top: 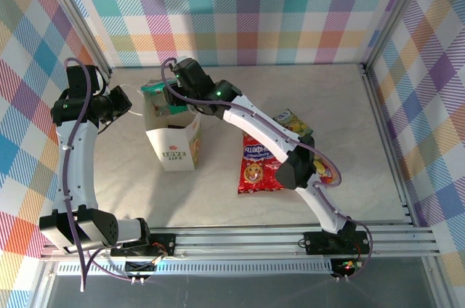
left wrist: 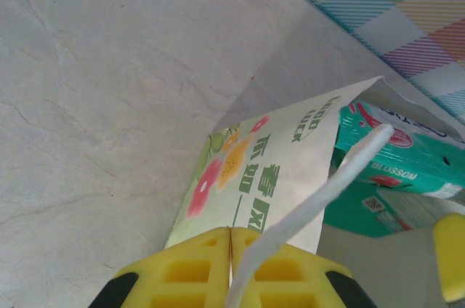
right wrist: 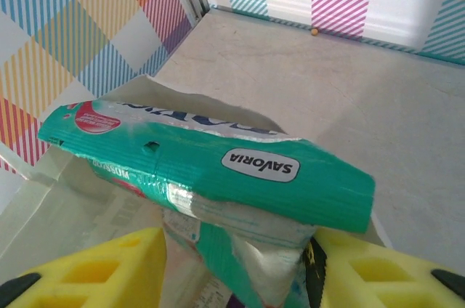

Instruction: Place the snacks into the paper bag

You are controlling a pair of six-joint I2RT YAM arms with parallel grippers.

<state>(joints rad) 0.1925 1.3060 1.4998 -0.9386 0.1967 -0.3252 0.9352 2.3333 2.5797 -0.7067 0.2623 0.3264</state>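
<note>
One pale, stone-patterned tabletop (top: pixel 327 90) is carrying everything here, with checked walls (top: pixel 290 3) standing round it. Two white arms are bending over it. The left arm (top: pixel 73 155) is curving up the left side, and the right arm (top: pixel 254 123) is stretching from the near right across to the back left.

The paper bag (top: pixel 174 150) is standing upright left of centre with its mouth open. Its "LOVE LIFE" face is turning toward the near edge. The red packet (top: pixel 260 166), the biggest of the snacks, is lying flat on the tabletop to the right of the bag, well apart from it, and the right arm is crossing above its far right corner.

The teal packet (right wrist: pixel 218 170) is sitting tilted in the mouth of the bag, its upper part poking out above the rim. The right jaws are standing spread, one yellow finger (right wrist: pixel 109 272) on either side of the packet; whether either is touching it I cannot tell.

The green-yellow packet (top: pixel 290 119) is lying just behind the red one, partly under the arm. The orange packet (top: pixel 325 170) is peeking out beside the red one's right edge, mostly hidden by the elbow.

The left jaws are pressing together, pinching the bag's thin white cord handle (left wrist: pixel 327 192) at the bag's left side.
</note>
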